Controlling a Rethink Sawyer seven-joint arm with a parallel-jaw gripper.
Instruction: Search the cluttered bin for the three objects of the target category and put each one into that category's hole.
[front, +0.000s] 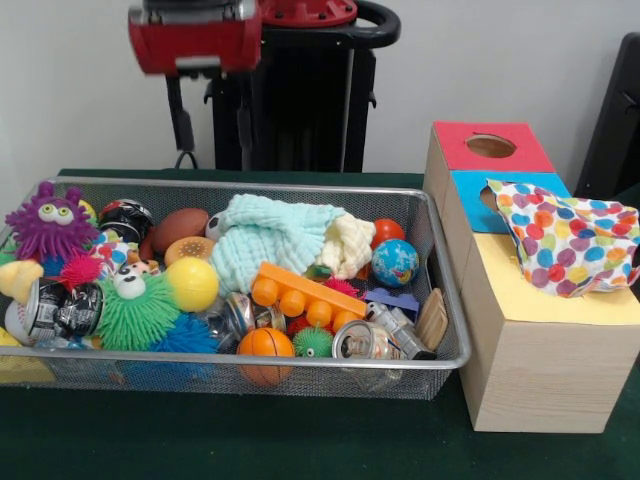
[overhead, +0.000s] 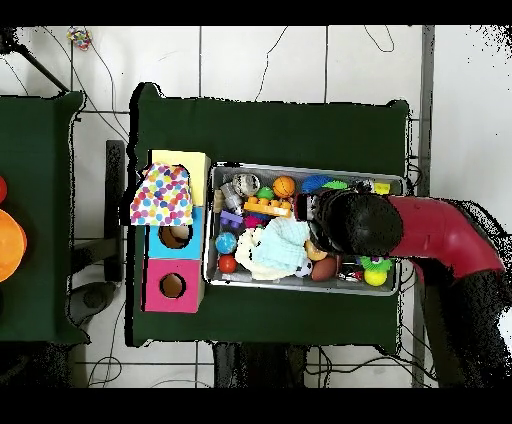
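Probably cloths as the category: dotted cloth (front: 572, 245) slumped on the box (front: 535, 375), over its yellow part and the blue hole's edge, seemingly snagged rather than pushed through. Other 2, mint cloth (front: 268, 240) and cream cloth (front: 350, 243), crumpled, soft and touching, riding atop the toys at the bin's (front: 250, 362) back. Above that heap, arm (overhead: 352, 222) hiding the gripper from overhead; the front view shows it open.

A second green-covered table (overhead: 35, 220) at the side holds an orange round object (overhead: 8, 245).
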